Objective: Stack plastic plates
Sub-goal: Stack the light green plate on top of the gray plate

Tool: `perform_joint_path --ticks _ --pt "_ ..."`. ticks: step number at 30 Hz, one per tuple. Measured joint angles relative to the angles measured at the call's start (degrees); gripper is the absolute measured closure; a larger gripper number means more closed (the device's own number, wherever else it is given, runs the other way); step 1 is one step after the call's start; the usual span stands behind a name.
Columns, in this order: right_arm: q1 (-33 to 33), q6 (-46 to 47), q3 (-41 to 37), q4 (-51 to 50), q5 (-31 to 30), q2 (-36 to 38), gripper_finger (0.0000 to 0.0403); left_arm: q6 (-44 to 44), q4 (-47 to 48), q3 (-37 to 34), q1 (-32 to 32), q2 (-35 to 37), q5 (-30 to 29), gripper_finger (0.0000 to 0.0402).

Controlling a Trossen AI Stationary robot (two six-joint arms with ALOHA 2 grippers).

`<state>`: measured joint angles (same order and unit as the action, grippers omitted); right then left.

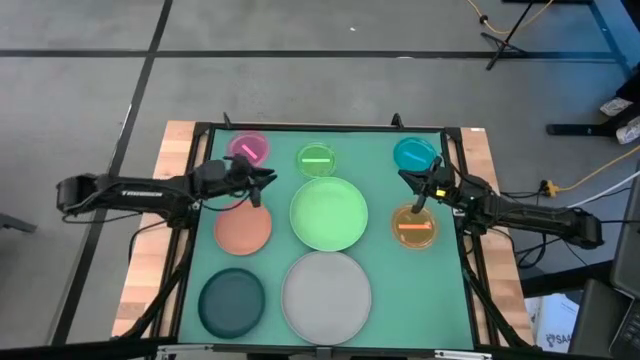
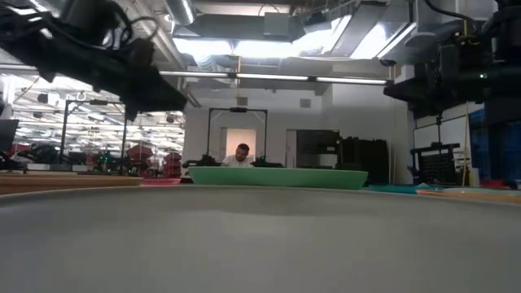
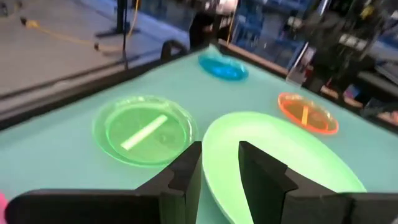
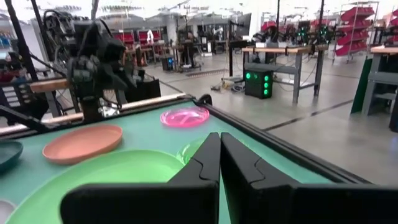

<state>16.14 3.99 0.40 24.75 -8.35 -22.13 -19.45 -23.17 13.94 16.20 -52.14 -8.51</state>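
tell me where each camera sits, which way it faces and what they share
High: overhead, straight down; both arms, left gripper, right gripper.
Low: table height, behind large grey plastic plate; arms above.
Left wrist: past open fingers, small green plastic plate.
Right wrist: shut fingers, small pink plastic plate.
Shared: large light green plastic plate.

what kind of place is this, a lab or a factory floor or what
Most likely a large robotics lab or workshop hall. The right wrist view shows a concrete floor, workbenches and red storage racks beyond the table; the low view shows strip lights and a seated person behind it.
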Motion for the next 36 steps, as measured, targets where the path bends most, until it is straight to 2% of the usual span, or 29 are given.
perform_joint_path --ticks 10,17,20,22,26,30,36 --pt "0.0 -3.6 6.9 0.6 0.4 -9.0 0.0396 -1.9 -0.6 7.8 -1.7 -15.0 0.9 0.0303" --pt "0.0 -8.0 12.7 0.8 0.4 -15.5 0.0396 -1.2 -0.6 10.6 -1.6 -19.7 -0.1 0.0303" --pt "0.0 -9.0 14.4 0.8 0.6 -17.4 0.0396 -3.5 -0.1 11.4 -1.5 -20.6 -2.4 0.0303" --pt "0.0 -9.0 15.2 0.7 1.8 -18.2 0.0396 -4.9 0.3 11.9 -1.4 -21.0 -1.9 0.0303" --pt "0.0 -8.9 15.5 -0.4 4.8 -18.9 0.0396 -7.7 4.7 14.2 -1.5 -22.6 -1.1 0.0303" --pt "0.0 -7.5 15.5 -3.0 5.0 -19.0 0.0396 -8.6 12.6 18.2 -2.3 -26.1 -0.1 0.03" --pt "0.0 -5.3 15.5 -4.6 5.0 -19.0 0.0396 -7.3 20.1 24.9 -2.6 -32.1 1.7 0.0249"
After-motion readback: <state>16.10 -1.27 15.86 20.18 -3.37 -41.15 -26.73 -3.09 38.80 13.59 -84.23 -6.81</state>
